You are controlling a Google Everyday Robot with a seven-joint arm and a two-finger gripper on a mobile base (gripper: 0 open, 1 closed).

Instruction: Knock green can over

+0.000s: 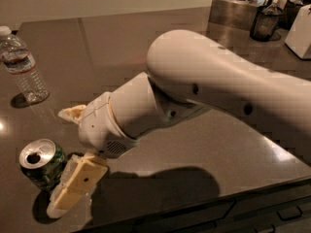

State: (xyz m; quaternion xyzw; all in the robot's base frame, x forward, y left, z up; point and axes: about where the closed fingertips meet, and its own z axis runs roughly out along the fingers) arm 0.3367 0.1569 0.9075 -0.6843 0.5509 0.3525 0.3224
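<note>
The green can [41, 165] stands upright at the front left of the dark table, its silver top with the pull-tab hole facing up. My gripper [58, 161] is open at the end of the white arm. One cream finger [77, 182] lies low along the can's right side, touching it or nearly so. The other finger [72, 113] points left just behind the can. The can sits in the spread between them.
A clear plastic water bottle [23, 66] stands at the far left. The table's front edge [204, 198] runs just below the arm. Dark containers and a white object [300, 30] stand at the back right.
</note>
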